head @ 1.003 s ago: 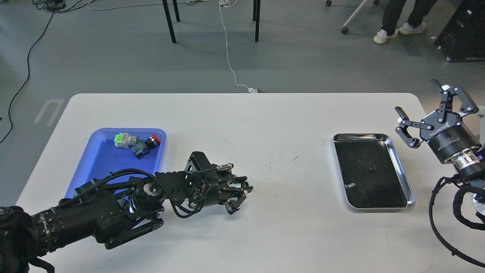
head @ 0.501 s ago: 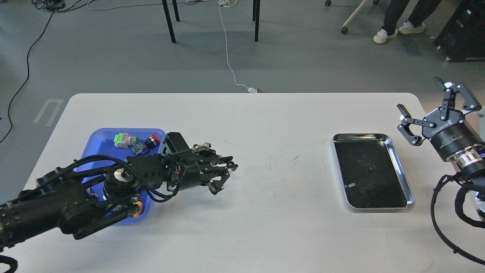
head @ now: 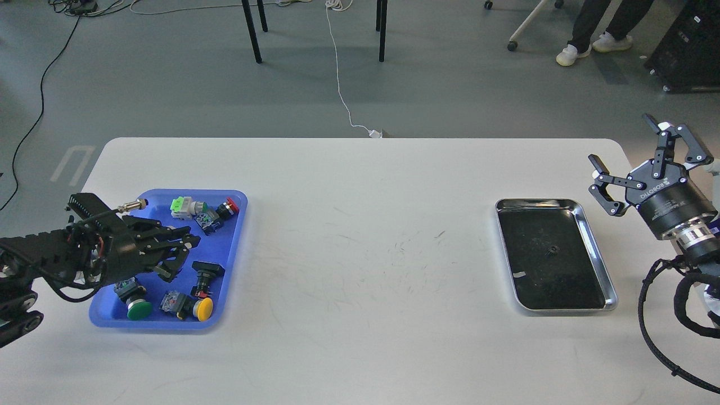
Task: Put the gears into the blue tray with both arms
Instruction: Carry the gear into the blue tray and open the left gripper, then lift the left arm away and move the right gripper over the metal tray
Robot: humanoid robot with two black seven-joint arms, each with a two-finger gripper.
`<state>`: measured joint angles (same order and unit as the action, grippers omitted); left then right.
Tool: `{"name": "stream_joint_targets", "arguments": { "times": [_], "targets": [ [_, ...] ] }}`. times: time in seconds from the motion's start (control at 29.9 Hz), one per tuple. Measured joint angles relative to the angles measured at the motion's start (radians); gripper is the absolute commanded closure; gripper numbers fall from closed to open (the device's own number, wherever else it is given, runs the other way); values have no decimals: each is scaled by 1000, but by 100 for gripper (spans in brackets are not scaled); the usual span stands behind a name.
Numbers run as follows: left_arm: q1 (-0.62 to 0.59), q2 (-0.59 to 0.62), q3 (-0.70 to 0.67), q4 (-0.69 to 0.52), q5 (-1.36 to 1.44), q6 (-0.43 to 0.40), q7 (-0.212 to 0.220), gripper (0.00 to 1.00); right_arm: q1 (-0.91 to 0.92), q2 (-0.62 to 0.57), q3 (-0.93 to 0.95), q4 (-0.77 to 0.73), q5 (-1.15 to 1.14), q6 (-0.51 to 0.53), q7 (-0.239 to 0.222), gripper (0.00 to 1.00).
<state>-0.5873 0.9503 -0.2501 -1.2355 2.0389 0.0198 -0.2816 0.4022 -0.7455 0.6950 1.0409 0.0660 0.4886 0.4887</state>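
The blue tray (head: 229, 247) lies at the table's left and holds several coloured push-button switches (head: 198, 211). No gear shows among them. My left gripper (head: 181, 257) hovers low over the tray's middle, pointing right. Its dark fingers sit close together, and I cannot see whether anything is between them. A small dark mark shows on the dark floor of the steel tray (head: 596, 247) at the right. My right gripper (head: 621, 140) is raised beyond that tray's far right corner, open and empty.
In the blue tray, green-capped (head: 138, 308), yellow-capped (head: 203, 307) and black (head: 206, 272) switches lie near its front. A small white scrap (head: 521, 275) lies in the steel tray. Black cable loops (head: 655, 315) hang at the right edge.
My left arm has swung left from the table's middle, and its gripper is now over the blue tray. The right gripper has barely moved.
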Motion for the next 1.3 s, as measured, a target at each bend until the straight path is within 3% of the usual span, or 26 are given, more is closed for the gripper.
{"name": "stream_joint_targets", "arguments": {
  "times": [0.2, 0.27, 0.43, 0.53, 0.63, 0.7, 0.94, 1.14, 1.3],
  "targets": [
    [14, -38, 6, 93, 2, 1, 1, 84, 6, -5, 0, 5, 0, 0, 0, 1],
    [14, -47, 17, 109, 3, 1, 2, 79, 7, -7, 0, 5, -1, 0, 0, 1],
    [14, -60, 28, 124, 1, 0, 5, 52, 6, -10, -1, 5, -1, 0, 0, 1],
    [14, -60, 29, 138, 0, 0, 7, 45, 5, -10, -1, 5, -1, 0, 0, 1],
    [12, -60, 22, 144, -5, 0, 7, 21, 4, -10, -1, 5, -3, 0, 0, 1],
    [7, -57, 13, 145, -25, 18, 0, 15, 4, -10, -1, 5, -3, 0, 0, 1],
    [-94, -51, -4, 140, -284, 116, -23, 3, 13, -65, 0, 7, -8, 0, 0, 1],
    [-263, -90, -6, 139, -785, 114, -22, 2, 26, -122, 3, 56, -112, 0, 0, 2],
    [-385, -142, -14, 144, -1264, 55, 0, 2, 69, -203, 17, 106, -197, 0, 0, 1]
  ]
}}
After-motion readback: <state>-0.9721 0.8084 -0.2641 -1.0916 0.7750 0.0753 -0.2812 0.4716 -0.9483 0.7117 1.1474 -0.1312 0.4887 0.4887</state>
